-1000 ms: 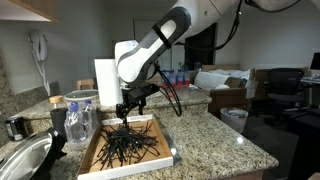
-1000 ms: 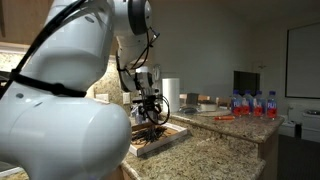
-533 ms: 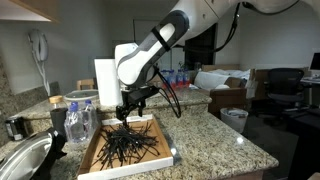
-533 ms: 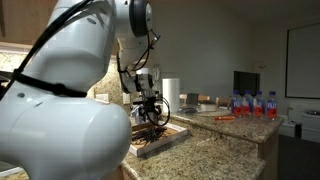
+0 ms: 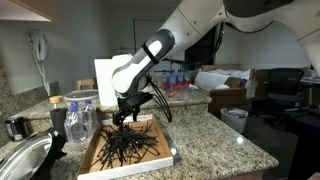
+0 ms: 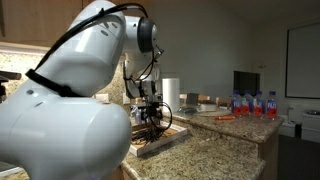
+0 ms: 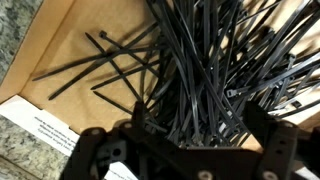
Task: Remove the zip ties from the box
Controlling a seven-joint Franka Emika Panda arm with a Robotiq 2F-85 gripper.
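Many black zip ties (image 5: pixel 125 148) lie heaped in the shallow box (image 5: pixel 168 150), which sits flat on the granite worktop (image 5: pixel 220 140) directly beneath the gripper (image 5: pixel 122 120). The low white sides contain the bunch. The open top leaves it reachable from straight above, which accounts for the arm's downward-pointing pose.

In the wrist view the zip ties (image 7: pixel 205 70) form a dense, crossing mass just below and ahead of the gripper (image 7: pixel 192 135). A few strays lie apart on the bare cardboard bottom of the box (image 7: pixel 60 40), off to one side.

Gripper condition: jaws spread to full width and pointing down, one finger to each side of the thick part of the pile. Nothing is held. Whether the fingertips touch the topmost strips cannot be determined. In an exterior view the gripper (image 6: pixel 152 122) appears level with the top of the pile.

Assessment: this placement suits a closing pinch on the centre of the bunch. Removal is not yet begun, since every tie seen lies inside the box.
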